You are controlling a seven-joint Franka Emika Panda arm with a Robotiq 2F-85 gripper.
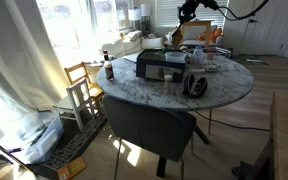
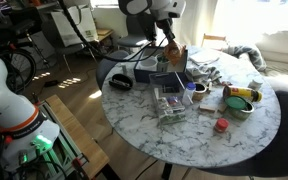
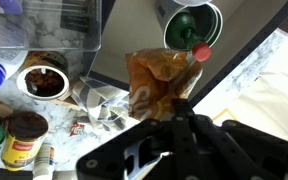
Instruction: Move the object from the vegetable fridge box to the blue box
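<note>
My gripper (image 2: 168,38) is shut on a crinkly orange-brown snack bag (image 2: 174,53) and holds it in the air above the far part of the round marble table (image 2: 199,135). The clear vegetable fridge box (image 2: 170,104) stands near the table's middle. The blue box (image 2: 166,80) sits just behind it, below and slightly in front of the bag. In the wrist view the bag (image 3: 156,80) hangs from my dark fingers (image 3: 179,112), over a dark grey surface. The clear box (image 3: 44,25) is at the upper left. The gripper and bag also show in an exterior view (image 1: 177,36).
Around the boxes are a yellow-labelled jar (image 3: 24,140), a bowl with brown contents (image 3: 44,82), a green bottle (image 3: 189,25) with a red cap, a red lid (image 2: 221,125) and a black round device (image 1: 196,83). Chairs (image 1: 152,125) stand round the table.
</note>
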